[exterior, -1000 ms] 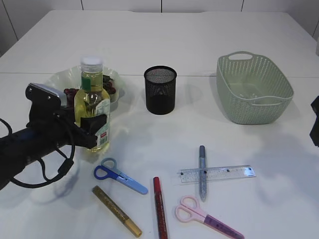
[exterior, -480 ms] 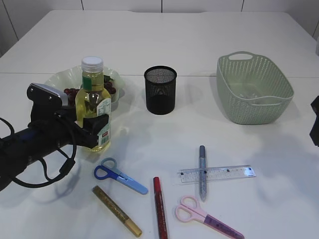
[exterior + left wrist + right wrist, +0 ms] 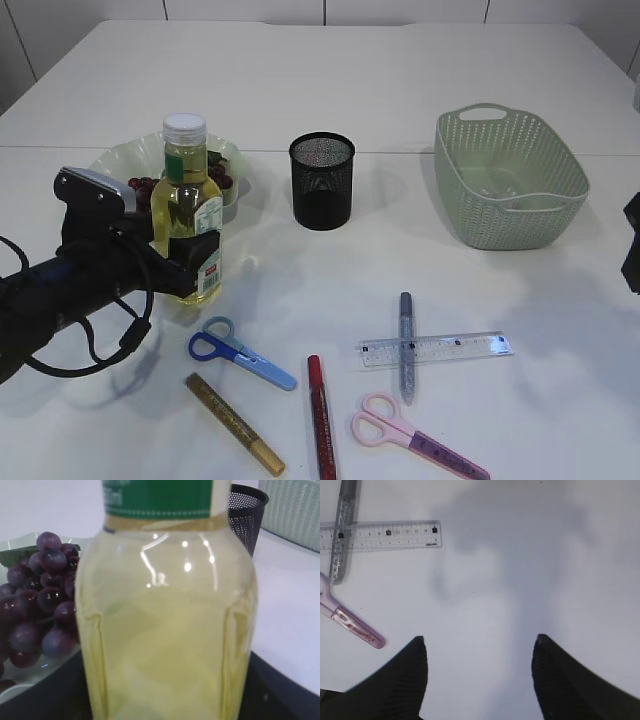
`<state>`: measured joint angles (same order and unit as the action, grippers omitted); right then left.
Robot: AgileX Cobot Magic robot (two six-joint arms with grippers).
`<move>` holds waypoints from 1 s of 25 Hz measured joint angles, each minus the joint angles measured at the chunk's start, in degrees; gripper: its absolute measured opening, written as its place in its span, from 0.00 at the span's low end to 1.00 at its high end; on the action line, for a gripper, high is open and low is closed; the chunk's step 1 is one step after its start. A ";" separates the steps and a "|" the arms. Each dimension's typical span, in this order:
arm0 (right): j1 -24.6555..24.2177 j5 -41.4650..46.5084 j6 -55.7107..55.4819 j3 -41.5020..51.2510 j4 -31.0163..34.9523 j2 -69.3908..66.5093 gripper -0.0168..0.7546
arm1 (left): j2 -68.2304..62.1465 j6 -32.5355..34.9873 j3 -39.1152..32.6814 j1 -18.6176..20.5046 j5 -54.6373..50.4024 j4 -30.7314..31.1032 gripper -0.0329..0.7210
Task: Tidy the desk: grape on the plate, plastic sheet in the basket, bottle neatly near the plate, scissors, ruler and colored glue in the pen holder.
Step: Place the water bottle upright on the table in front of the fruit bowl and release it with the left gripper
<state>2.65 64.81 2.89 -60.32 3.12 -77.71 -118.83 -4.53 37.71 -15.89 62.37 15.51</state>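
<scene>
Left pincer brackets the clear yellow-oil bottle; whether its jaws grip or have loosened, I cannot tell. Bottle stands upright on the tabletop, at the pale plate's five o'clock. Retreat straight backward, avoiding tipping it.

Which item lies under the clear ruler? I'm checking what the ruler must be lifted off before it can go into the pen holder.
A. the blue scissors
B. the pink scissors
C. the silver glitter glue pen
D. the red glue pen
C: the silver glitter glue pen crosses the clear ruler at a right angle, seemingly underneath it, while both scissors and the red pen lie apart from it.
</scene>
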 joint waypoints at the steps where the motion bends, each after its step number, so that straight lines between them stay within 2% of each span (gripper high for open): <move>1: 0.00 0.00 0.00 0.00 0.00 0.00 0.69 | 0.00 0.00 0.00 0.00 0.00 0.00 0.77; 6: 0.00 0.00 0.00 0.00 -0.10 0.00 0.69 | 0.00 0.00 0.28 0.00 2.10 0.00 0.88; 8: 0.00 0.00 0.00 0.00 -0.10 0.00 0.69 | 0.00 0.00 0.40 0.00 2.79 0.00 0.90; 17: 0.00 -0.22 0.00 0.00 -0.32 0.00 0.69 | 3.15 0.00 0.40 0.00 2.91 0.00 0.91; 25: 0.00 -0.35 0.00 0.00 -0.32 0.00 0.69 | 12.78 0.00 0.40 0.00 2.91 0.11 0.88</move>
<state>2.65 64.46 2.89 -60.32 2.79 -77.71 -106.05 -4.53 38.11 -15.89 65.28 15.62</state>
